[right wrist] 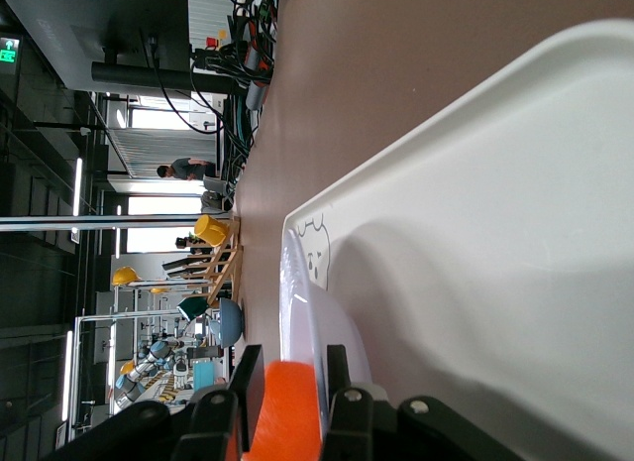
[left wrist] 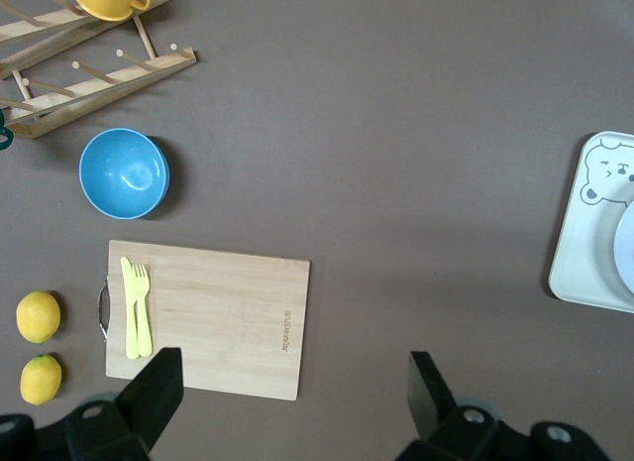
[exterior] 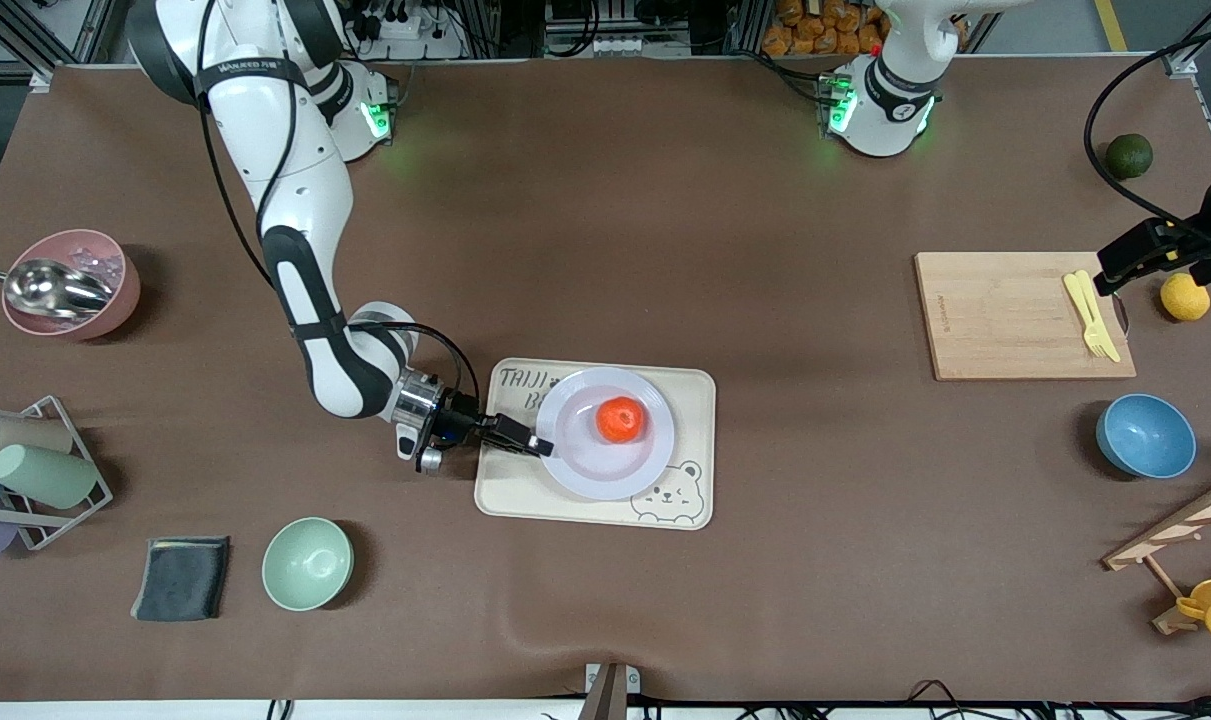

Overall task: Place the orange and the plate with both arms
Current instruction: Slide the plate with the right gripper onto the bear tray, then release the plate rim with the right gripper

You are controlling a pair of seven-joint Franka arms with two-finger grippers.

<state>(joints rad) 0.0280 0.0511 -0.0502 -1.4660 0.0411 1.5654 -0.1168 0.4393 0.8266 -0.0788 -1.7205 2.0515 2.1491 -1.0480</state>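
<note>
We are watching the right gripper (exterior: pixel 537 443) sitting low at the rim of the round pale lavender-white plate (exterior: pixel 575 460), on the side toward the right arm's end of the table. Its fingers (right wrist: pixel 339 377) are straddling the plate's edge, one above and one below, but we cannot tell whether they are pinching it or standing slightly off it. The plate is lying on the cream rectangular tray with a bear drawing (exterior: pixel 690 400), and the small round orange-red orange (exterior: pixel 621 419) is resting in the plate's shallow centre, just past the gripper's tips and apart from them. In the right wrist view, we are seeing the orange (right wrist: pixel 287 411) glowing between the two fingers.

The left gripper (left wrist: pixel 292 387) is hovering with its jaws spread wide, holding nothing, over the edge of the bamboo cutting board (left wrist: pixel 223 317) at the left arm's end of the table, where that arm is waiting.
</note>
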